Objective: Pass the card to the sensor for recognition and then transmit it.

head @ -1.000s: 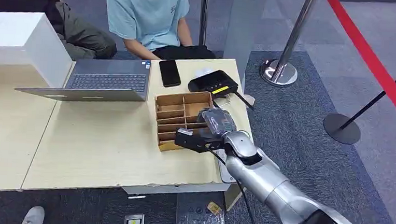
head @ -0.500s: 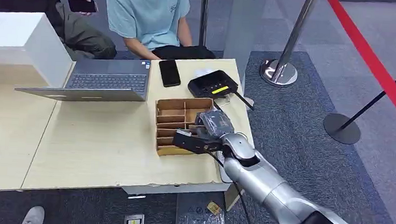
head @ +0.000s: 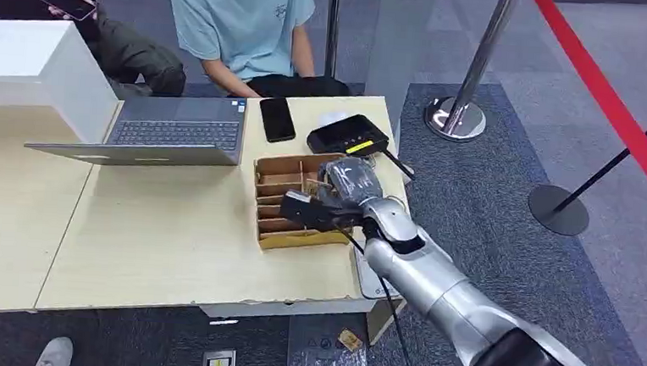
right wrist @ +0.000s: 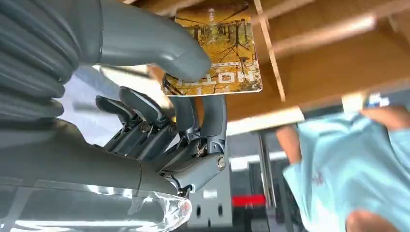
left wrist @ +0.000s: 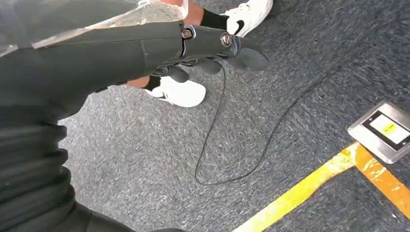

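Observation:
A yellow card [right wrist: 217, 53] printed with trees and the word HOTEL is pinched between the thumb and fingers of my right hand [right wrist: 159, 96]. In the head view, that right hand [head: 329, 202] hovers over the brown divided cardboard box [head: 278, 204] on the table's right end. The black sensor unit [head: 348, 135], with a yellow strip, lies just beyond the box, a short way ahead of the hand. In the left wrist view, my left hand [left wrist: 208, 48] hangs over grey carpet with nothing in it.
An open laptop [head: 175, 127], a black phone [head: 276, 118] and a white box [head: 30, 63] lie on the wooden table [head: 155, 241]. A person in a light blue shirt [head: 241, 25] sits behind it. A stanchion base [head: 456, 117] stands to the right.
My right hand has risen a little over the divided box. At the back left, a person has raised a phone.

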You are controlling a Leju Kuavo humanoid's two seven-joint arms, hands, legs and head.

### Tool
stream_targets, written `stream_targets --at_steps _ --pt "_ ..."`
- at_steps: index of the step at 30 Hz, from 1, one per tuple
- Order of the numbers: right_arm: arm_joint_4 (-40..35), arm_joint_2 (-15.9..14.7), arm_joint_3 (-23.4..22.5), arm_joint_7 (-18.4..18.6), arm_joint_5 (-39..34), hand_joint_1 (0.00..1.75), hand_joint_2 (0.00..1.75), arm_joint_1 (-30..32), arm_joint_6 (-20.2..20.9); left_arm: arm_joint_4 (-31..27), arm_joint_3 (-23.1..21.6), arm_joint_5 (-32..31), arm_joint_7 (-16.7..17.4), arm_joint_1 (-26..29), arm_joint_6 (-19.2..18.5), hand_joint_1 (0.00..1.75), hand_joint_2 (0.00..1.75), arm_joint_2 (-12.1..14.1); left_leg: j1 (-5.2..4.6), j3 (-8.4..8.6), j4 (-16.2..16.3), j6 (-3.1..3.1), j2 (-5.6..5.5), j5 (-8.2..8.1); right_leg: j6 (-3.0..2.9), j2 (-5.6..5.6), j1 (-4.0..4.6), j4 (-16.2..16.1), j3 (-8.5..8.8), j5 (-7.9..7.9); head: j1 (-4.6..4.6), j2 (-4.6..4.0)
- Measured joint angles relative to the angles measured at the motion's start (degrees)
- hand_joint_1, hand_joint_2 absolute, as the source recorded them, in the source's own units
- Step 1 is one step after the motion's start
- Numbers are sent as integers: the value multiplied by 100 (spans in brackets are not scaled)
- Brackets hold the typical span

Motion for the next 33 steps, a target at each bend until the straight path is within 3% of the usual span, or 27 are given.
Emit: stream_targets --at_steps 11,17,24,33 --pt "55 133 44 116 418 175 175 -1341 398 0 -9 -133 39 -113 -101 0 175 -15 1 -1 0 -1 0 2 0 0 1 2 -1 3 0 0" --pt "274 330 127 125 980 175 175 -1835 234 0 -11 -210 66 -161 -147 0 175 -29 1 -2 0 -1 -1 2 0 0 1 2 -1 3 0 0" --pt "601 444 358 157 2021 175 175 -2142 81 0 -11 -212 70 -194 -149 0 175 -44 1 -3 0 -1 -1 2 0 0 1 1 -1 3 0 0" --pt "857 490 557 140 2238 175 175 -2199 26 0 -11 -195 107 -141 -173 0 175 -46 1 -2 0 -1 -1 2 0 0 1 1 -1 3 0 0"
